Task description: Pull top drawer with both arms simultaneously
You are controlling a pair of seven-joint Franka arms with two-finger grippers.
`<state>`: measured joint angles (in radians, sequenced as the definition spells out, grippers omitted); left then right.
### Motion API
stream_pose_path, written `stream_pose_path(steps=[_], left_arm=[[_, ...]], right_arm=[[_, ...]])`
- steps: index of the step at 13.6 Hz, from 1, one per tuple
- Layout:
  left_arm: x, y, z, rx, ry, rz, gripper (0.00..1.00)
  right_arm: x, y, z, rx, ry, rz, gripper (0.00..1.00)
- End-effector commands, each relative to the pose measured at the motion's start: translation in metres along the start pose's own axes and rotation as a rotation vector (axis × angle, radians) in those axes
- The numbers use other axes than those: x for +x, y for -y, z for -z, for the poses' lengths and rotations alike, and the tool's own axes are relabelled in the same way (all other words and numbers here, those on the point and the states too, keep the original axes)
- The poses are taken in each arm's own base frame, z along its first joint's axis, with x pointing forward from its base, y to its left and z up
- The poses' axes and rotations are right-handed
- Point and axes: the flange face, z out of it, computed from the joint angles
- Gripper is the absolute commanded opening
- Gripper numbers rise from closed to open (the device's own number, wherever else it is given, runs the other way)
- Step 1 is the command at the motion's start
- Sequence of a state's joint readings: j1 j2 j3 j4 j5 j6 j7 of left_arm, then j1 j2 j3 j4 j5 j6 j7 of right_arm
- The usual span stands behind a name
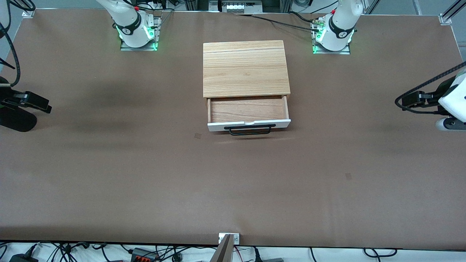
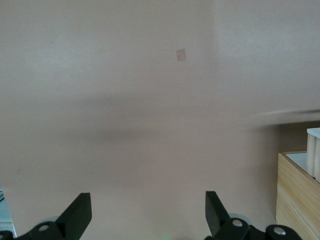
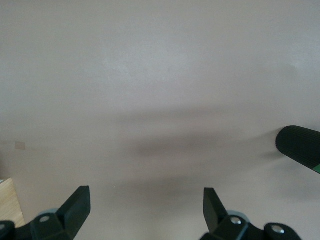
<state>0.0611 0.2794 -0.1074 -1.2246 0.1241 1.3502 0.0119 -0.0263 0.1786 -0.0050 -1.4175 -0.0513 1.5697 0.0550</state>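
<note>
The light-wood cabinet point(image 1: 246, 68) with a flat plank top stands on the brown surface point(image 1: 145, 174) midway between the two arm bases, close to the edge where those bases are mounted. Its shallow top drawer point(image 1: 248, 115), with a white front panel and reddish-brown wood inside, is pulled out toward the front camera, so the bare floor of the drawer shows. The long black bar handle point(image 1: 249, 130) runs along the white panel on the side nearest the front camera, and nothing touches it.

The left claw point(image 2: 148, 212) hangs over the surface at the left arm's end, well apart from the drawer; its two black fingers point(image 2: 79, 214) are spread wide with nothing between them. In the left wrist view a corner of the cabinet and a white edge show at the side.

The right claw point(image 3: 146, 210) hangs over the right arm's end of the surface, also well apart from the drawer, with its fingers point(image 3: 77, 207) spread wide and holding nothing. A black ribbed cylinder point(image 3: 299, 146) shows at the side of the right wrist view.
</note>
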Motion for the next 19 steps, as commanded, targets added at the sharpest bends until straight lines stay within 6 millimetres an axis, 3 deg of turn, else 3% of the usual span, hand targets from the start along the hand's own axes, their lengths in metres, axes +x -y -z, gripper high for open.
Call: stream_pose_path(steps=[1,3,5,10,14,19], left_arm=[[-0.012,-0.003,-0.001,-0.015,0.014,-0.001,1.00],[-0.032,-0.009,-0.010,-0.006,-0.010,-0.007,1.00],[-0.048,-0.009,-0.020,-0.018,-0.051,-0.006,1.00],[-0.046,-0.008,-0.016,-0.038,-0.065,-0.003,1.00],[-0.044,-0.012,-0.010,-0.052,-0.078,0.003,1.00],[-0.045,-0.012,0.001,-0.056,-0.095,0.006,1.00]], right_arm=[[-0.042,-0.003,-0.007,0.007,-0.049,0.031,1.00],[-0.060,-0.004,-0.013,0.006,-0.051,0.033,1.00],[-0.064,-0.001,-0.015,0.006,-0.045,0.039,1.00],[-0.082,0.004,-0.012,0.006,-0.082,0.055,1.00],[-0.082,0.005,-0.012,0.003,-0.047,0.143,1.00],[-0.079,0.004,-0.012,0.020,-0.059,0.127,1.00]])
